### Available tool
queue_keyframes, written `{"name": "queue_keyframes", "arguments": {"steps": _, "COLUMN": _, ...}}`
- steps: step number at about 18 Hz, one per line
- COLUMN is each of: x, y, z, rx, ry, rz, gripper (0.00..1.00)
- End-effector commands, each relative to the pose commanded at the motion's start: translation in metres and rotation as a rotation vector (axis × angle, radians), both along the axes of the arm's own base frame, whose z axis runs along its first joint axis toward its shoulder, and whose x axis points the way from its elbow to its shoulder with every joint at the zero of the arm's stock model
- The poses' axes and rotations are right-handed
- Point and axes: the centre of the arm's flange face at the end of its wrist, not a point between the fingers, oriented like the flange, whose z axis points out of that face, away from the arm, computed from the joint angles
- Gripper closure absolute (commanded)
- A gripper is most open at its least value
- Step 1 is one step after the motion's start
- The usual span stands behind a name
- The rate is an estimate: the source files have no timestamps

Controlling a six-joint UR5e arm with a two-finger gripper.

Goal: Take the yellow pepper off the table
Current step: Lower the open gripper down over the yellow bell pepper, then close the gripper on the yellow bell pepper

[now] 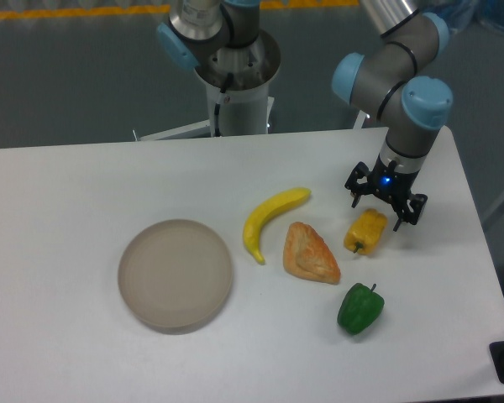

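Note:
The yellow pepper (pixel 365 231) lies on its side on the white table (pixel 84 180), right of centre. My gripper (pixel 376 213) hangs just above and slightly behind the pepper, its black fingers spread open to either side of the pepper's upper end. Nothing is held. The pepper rests on the table.
A long yellow banana (pixel 269 221) lies left of the pepper. An orange bread-like wedge (pixel 309 253) sits between them. A green pepper (pixel 360 308) lies nearer the front. A round grey plate (pixel 175 274) is at left. The table's right edge runs close by.

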Motion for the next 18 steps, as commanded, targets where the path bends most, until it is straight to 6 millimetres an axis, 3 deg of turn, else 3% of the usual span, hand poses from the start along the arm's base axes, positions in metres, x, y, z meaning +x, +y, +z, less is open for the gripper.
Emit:
{"name": "queue_keyframes", "arguments": {"steps": 7, "x": 0.0062, "y": -0.0019, "z": -0.0130, "rx": -0.036, "ry": 0.006, "rz": 0.000, "gripper": 0.00}}
{"name": "queue_keyframes", "arguments": {"steps": 8, "x": 0.0052, "y": -0.0013, "z": -0.0126, "rx": -0.035, "ry": 0.007, "rz": 0.001, "gripper": 0.06}}
{"name": "queue_keyframes", "arguments": {"steps": 9, "x": 0.0046, "y": -0.0009, "z": -0.0136, "rx": -0.036, "ry": 0.006, "rz": 0.004, "gripper": 0.27}}
{"name": "queue_keyframes", "arguments": {"steps": 11, "x": 0.0038, "y": -0.0003, "z": -0.0123, "rx": -0.034, "ry": 0.009, "rz": 0.000, "gripper": 0.54}}
{"name": "queue_keyframes", "arguments": {"steps": 12, "x": 0.0027, "y": 0.0006, "z": -0.0103, "rx": -0.030, "ry": 0.012, "rz": -0.002, "gripper": 0.62}}
{"name": "queue_keyframes", "arguments": {"steps": 13, "x": 0.0026, "y": 0.0007, "z": -0.0112, "rx": -0.031, "ry": 0.012, "rz": -0.006, "gripper": 0.67}}
{"name": "queue_keyframes", "arguments": {"steps": 18, "x": -0.0003, "y": 0.0016, "z": -0.0063, "rx": -0.025, "ry": 0.021, "rz": -0.008, "gripper": 0.71}}
